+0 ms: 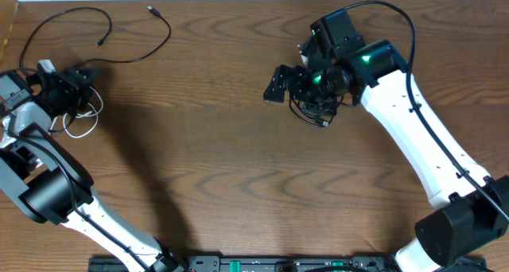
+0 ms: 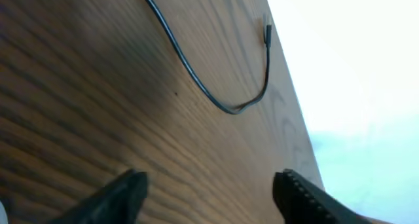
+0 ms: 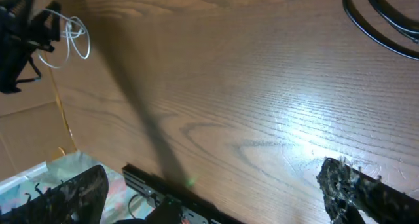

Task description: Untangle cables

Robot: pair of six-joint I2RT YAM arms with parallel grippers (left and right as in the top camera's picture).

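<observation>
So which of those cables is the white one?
The small looped cable by the left gripper, at far left. The other two are black: a long cable lying loose at top left, and a bundle by the right gripper.

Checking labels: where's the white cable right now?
Overhead view, far left of the table: the white cable lies looped beside the left claw, with the black cable beyond it.
</observation>
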